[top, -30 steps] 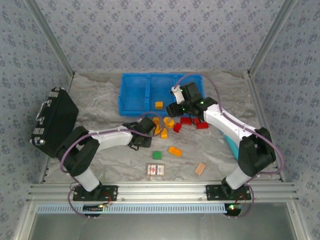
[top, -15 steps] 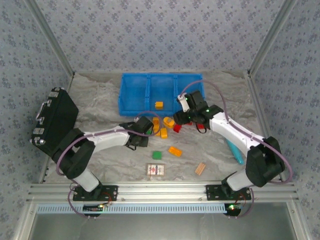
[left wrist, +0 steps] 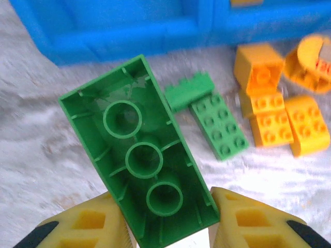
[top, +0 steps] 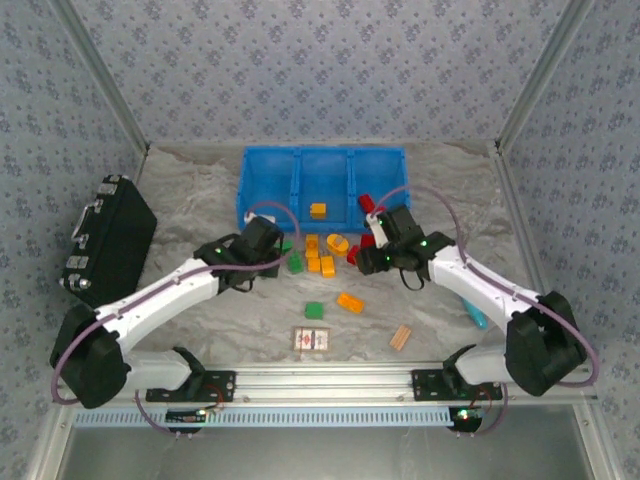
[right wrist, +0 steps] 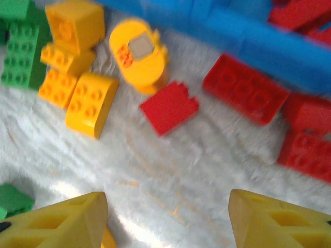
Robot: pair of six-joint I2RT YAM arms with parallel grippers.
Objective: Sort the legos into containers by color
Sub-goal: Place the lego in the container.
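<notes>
Left wrist: left hand (left wrist: 166, 226) (angled downward) pinches green brick (left wrist: 139, 155)

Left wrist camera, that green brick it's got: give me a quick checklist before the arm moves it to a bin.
1. Green brick between left jaws: ok.
2. Grip centred: not ok, pinched at one end, brick skewed.
3. Brick clear of the table: ok.
4. Left bin free for green: ok; middle bin holds an orange brick.
5. Right jaws open, empty: ok.
</notes>
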